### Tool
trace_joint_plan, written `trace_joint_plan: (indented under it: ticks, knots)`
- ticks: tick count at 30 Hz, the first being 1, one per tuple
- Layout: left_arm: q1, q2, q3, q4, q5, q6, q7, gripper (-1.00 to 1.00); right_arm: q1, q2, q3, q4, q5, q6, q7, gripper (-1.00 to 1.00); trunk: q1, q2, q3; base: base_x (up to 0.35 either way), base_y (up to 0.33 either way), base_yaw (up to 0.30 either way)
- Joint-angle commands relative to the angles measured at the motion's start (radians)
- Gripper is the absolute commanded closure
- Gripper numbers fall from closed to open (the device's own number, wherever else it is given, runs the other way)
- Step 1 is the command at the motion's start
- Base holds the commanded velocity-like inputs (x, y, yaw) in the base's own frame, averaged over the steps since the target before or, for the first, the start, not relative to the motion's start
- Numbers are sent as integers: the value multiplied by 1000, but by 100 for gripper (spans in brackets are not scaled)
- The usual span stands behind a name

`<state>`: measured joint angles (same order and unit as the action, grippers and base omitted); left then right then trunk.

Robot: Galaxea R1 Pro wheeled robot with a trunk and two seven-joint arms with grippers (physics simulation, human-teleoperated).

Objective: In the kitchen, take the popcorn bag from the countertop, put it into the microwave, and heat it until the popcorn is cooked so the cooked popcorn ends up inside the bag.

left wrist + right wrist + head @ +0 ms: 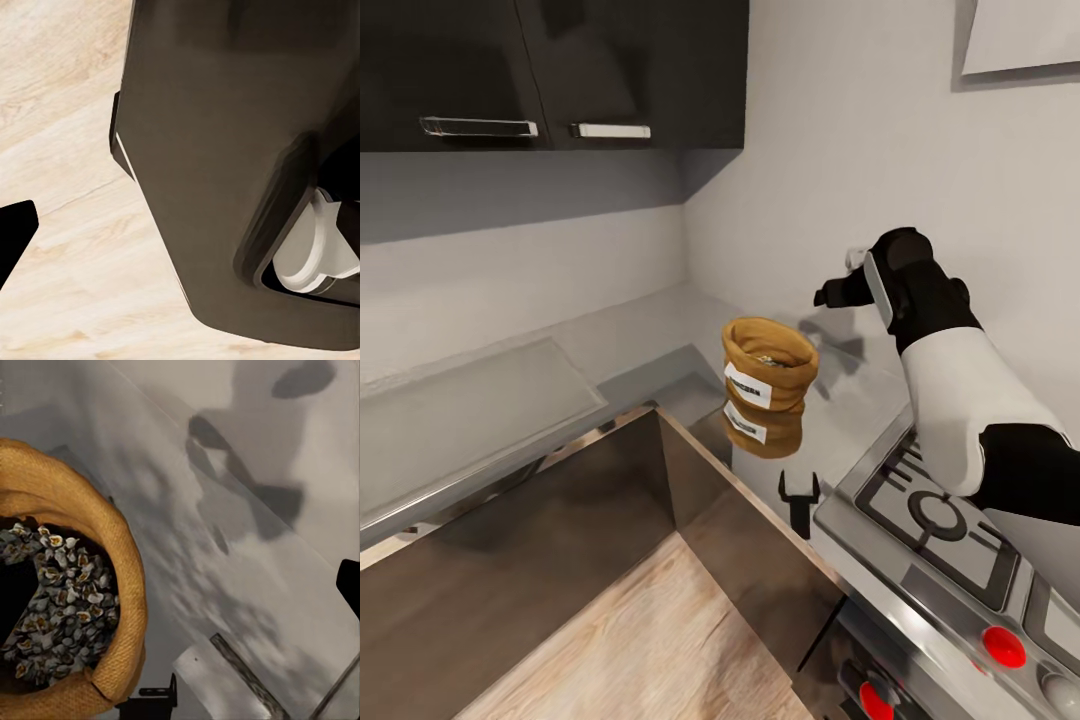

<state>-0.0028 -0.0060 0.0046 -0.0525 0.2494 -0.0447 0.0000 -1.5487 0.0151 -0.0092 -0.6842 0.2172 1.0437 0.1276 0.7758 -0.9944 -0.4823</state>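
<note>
The popcorn bag (768, 375), a tan cloth sack with a white label, stands upright on the glossy grey countertop (660, 330) in the corner, mirrored in its surface. Its rolled rim (112, 555) shows in the right wrist view, with the popcorn (67, 615) as pale and dark kernels inside. My right gripper (832, 293) hovers above and just right of the bag, near the wall. It is open, one fingertip (349, 585) over bare counter and the other over the bag's mouth, holding nothing. My left gripper hangs low and open, one fingertip (15, 236) over the wood floor. The microwave is out of view.
A steel gas hob (940, 520) with red knobs (1005, 647) lies under my right forearm. Dark wall cabinets (550, 70) hang above the counter, and a white hood (1025, 35) sits at the top right. A pale flat panel (470, 410) lies on the counter's left. My dark base (225, 150) stands beside the left gripper.
</note>
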Motion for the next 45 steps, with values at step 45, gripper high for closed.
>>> trace_joint_plan:
  ticks: [45]
  knots:
    - [0, 0, 0, -1, 7, -3, 0, -100, 98, 46, 1, 9, 17, 4, 39, -100, 0, -1, -1, 0, 0, 0]
